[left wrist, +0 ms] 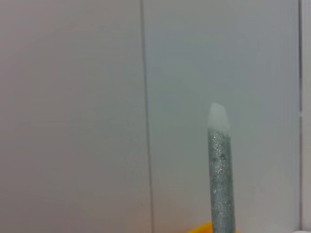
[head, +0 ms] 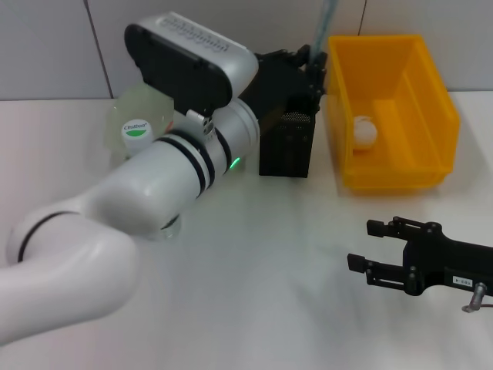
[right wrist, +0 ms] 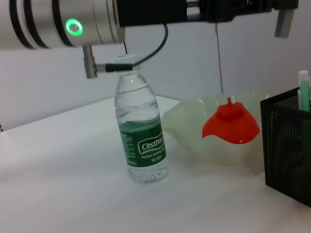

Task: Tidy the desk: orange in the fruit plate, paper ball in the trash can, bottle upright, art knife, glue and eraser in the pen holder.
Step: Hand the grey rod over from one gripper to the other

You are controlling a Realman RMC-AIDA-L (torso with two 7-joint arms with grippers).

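My left gripper [head: 306, 68] is above the black mesh pen holder [head: 286, 146], shut on a silver glitter glue stick [head: 325, 25] that points up; its white tip shows in the left wrist view [left wrist: 218, 165]. The paper ball [head: 364, 130] lies in the yellow trash bin [head: 431, 92]. The water bottle [right wrist: 141, 136] stands upright beside the pale green fruit plate [right wrist: 187, 124], which holds the orange [right wrist: 230, 124]. A green and white item [right wrist: 303, 90] sticks out of the pen holder [right wrist: 287, 145]. My right gripper [head: 368, 245] is open and empty, low over the table at the front right.
My left arm [head: 154, 185] stretches across the left half of the table and hides part of the plate [head: 142, 108] and the bottle [head: 137, 129]. A grey panelled wall [head: 62, 46] stands behind the table.
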